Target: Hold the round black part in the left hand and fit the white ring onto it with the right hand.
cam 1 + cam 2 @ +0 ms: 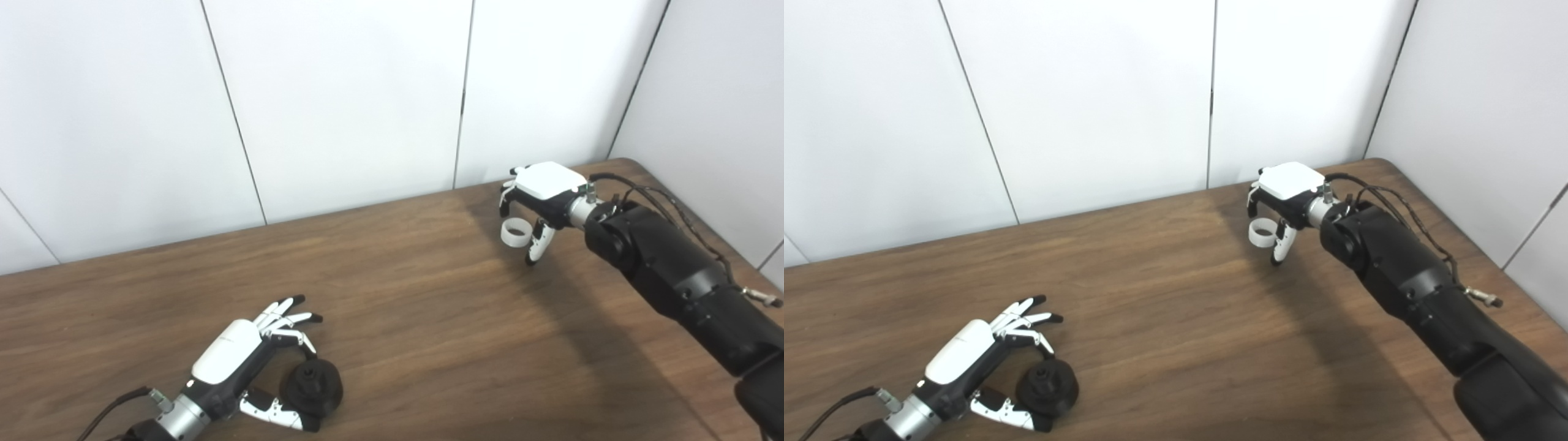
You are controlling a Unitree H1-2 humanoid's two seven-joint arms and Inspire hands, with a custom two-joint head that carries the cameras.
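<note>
The round black part (313, 386) lies on the wooden table at the near left. My left hand (236, 361) is on it, with one finger curled onto its top edge and the thumb against its near side, the other fingers spread above. The white ring (516, 233) sits low at the table at the far right. My right hand (539, 196) is over it, palm down, with the fingers curled behind the ring and the thumb (538, 242) against its right side. The ring also shows in the right eye view (1262, 233).
The brown wooden table (429, 318) ends at a rounded far right corner (631, 165). White wall panels stand right behind the table's far edge and along its right side. My right forearm (674, 269) with loose cables crosses the table's right part.
</note>
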